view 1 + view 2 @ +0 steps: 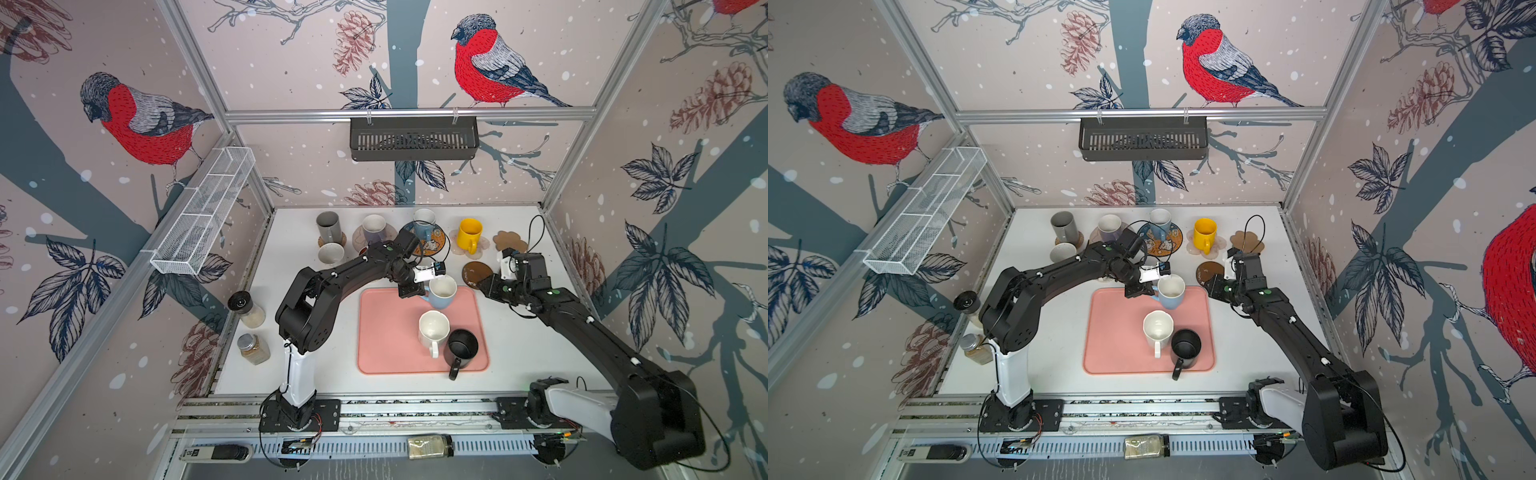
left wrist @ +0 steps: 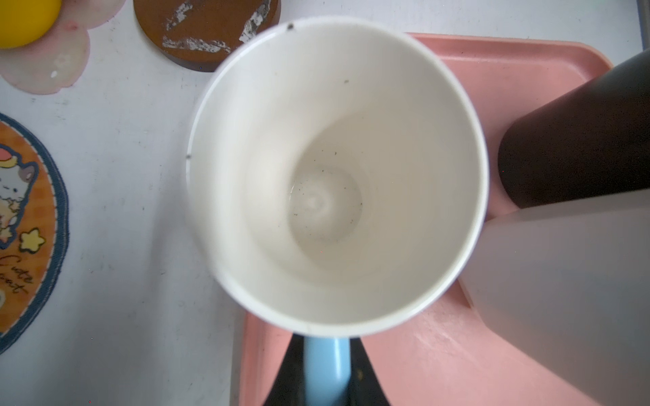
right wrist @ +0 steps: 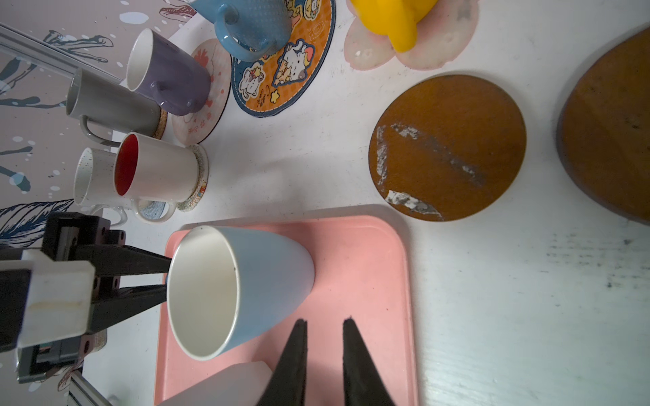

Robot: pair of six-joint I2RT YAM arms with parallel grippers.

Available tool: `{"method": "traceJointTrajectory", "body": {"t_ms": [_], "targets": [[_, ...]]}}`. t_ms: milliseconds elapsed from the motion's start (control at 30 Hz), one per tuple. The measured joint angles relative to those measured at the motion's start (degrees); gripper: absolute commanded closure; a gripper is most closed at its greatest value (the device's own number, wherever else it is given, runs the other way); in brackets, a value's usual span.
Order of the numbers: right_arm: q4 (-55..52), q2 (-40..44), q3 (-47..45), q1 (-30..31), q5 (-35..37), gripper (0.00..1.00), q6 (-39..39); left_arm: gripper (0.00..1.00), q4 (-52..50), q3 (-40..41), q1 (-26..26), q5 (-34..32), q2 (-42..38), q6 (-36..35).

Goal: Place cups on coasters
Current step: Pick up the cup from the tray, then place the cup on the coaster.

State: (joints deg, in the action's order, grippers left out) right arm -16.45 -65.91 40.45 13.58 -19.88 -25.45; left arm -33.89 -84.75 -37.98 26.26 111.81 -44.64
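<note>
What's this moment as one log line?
left hand: closed on light blue mug handle | right hand: open, empty | on pink tray: white mug, black mug | bare: brown coaster

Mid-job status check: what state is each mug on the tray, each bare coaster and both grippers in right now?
light blue mug: on pink tray, handle gripped
left gripper: shut on its handle
right gripper: open, empty
white mug: upright on tray, free
black mug: upright on tray, free
brown disc: bare
cloud coaster: bare
</note>
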Motion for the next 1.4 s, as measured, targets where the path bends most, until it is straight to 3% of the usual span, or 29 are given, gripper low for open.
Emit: {"method": "traceJointTrajectory", "body": {"t_ms": [200, 433, 633, 767, 900, 933, 1400], "targets": [[0.22, 2.36, -1.09, -0.46, 0.07, 0.79, -0.35, 1.00, -1.03, -3.61, 0.50, 0.28, -1.42, 1.64], [0.94, 5.66, -2.40, -3.19, 1.49, 0.77, -2.12, 1.00, -2.89, -15.37, 0.57, 1.51, 1.60, 3.72], [1.01, 8.22, -3.04, -7.10, 2.56, 0.47, -3.28, 1.00, -4.35, -25.73, -0.90, 2.36, 9.27, 4.37], [0.94, 9.44, -4.11, -9.18, 2.60, 0.35, -3.43, 1.00, -4.50, -31.89, -2.58, 3.65, 14.53, 5.46], [0.90, 10.86, -4.28, -11.21, 3.08, 0.04, -3.50, 1.00, -4.50, -36.37, -3.39, 4.70, 18.43, 5.92], [0.90, 11.72, -4.50, -11.78, 3.41, 0.00, -3.52, 1.00, -4.48, -37.44, -3.54, 4.92, 19.34, 6.14], [0.96, 24.00, -9.73, -15.02, 9.33, 0.01, -7.58, 1.00, -4.04, -44.24, -4.98, 3.74, 27.23, 7.32]]}}
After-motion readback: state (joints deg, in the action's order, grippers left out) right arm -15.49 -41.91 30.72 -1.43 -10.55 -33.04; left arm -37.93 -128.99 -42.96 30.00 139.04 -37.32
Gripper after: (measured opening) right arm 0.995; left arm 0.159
